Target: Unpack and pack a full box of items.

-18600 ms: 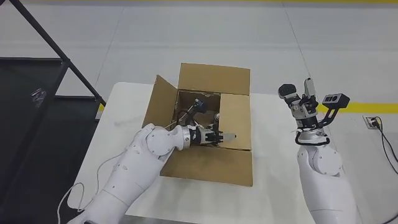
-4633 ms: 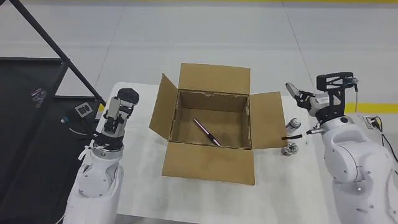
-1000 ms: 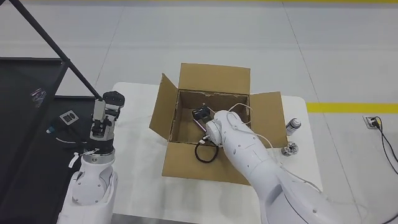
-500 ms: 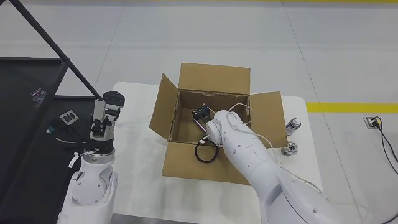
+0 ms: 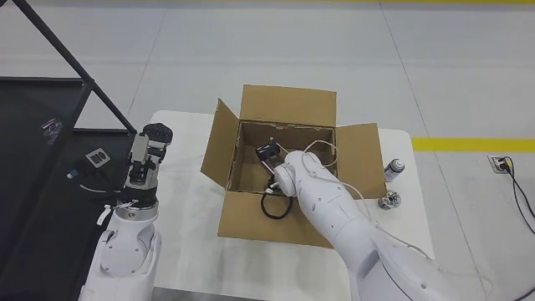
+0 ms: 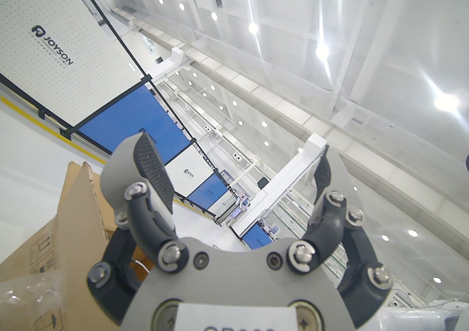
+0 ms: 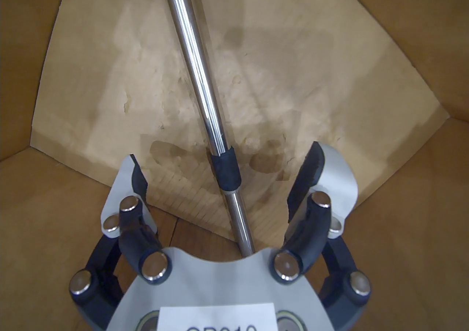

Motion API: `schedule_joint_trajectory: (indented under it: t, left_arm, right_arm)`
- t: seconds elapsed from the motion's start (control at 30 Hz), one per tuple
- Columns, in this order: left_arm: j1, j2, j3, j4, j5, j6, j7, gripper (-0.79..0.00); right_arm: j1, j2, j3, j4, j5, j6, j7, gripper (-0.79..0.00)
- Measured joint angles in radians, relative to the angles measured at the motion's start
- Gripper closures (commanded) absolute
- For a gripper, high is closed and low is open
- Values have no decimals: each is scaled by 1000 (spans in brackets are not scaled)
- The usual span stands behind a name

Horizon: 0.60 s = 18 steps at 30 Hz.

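Having swung into the box (image 5: 280, 221), the right jaws are hovering released astride the metal rod (image 7: 198, 69) lying on the box floor, likely readying the last unpacking grasp, while the left jaws are idling released outside the box's left flap.

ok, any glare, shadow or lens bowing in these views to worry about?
Left wrist view: ceiling lights flare into streaks behind the open left gripper. Right wrist view: the metal rod carries a bright highlight stripe, the box floor has bowed edges, and soft shadows lie on it ahead of the open right gripper. Top view: even light, no glare on the table.
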Motion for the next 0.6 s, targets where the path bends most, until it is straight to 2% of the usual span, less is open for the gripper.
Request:
schedule_joint_trajectory:
  t: [0.13,0.17,0.2,0.23,0.3,0.33,0.6]
  left_arm:
    - [3,1,-1,0,1,-2,7,-785]
    - [4,1,-1,0,1,-2,9,-785]
    - [6,2,-3,-1,1,-2,11,-785]
    - [7,2,-4,-2,1,-2,13,-785]
    - [9,3,-5,-4,2,-1,16,-785]
    - [10,3,-6,-4,2,-1,17,-785]
    - [9,5,-1,-3,4,0,21,-785]
  right_arm:
    - [-9,4,3,-20,-12,21,5,-785]
    - [-11,5,4,-22,-14,21,11,-674]
    - [-12,7,6,-25,-15,17,19,-606]
    - [-13,8,8,-26,-14,11,23,-591]
    - [-14,12,14,-26,-13,-1,29,-440]
    - [-15,13,16,-27,-13,-5,30,-391]
    - [-31,22,30,-34,-18,-17,21,-348]
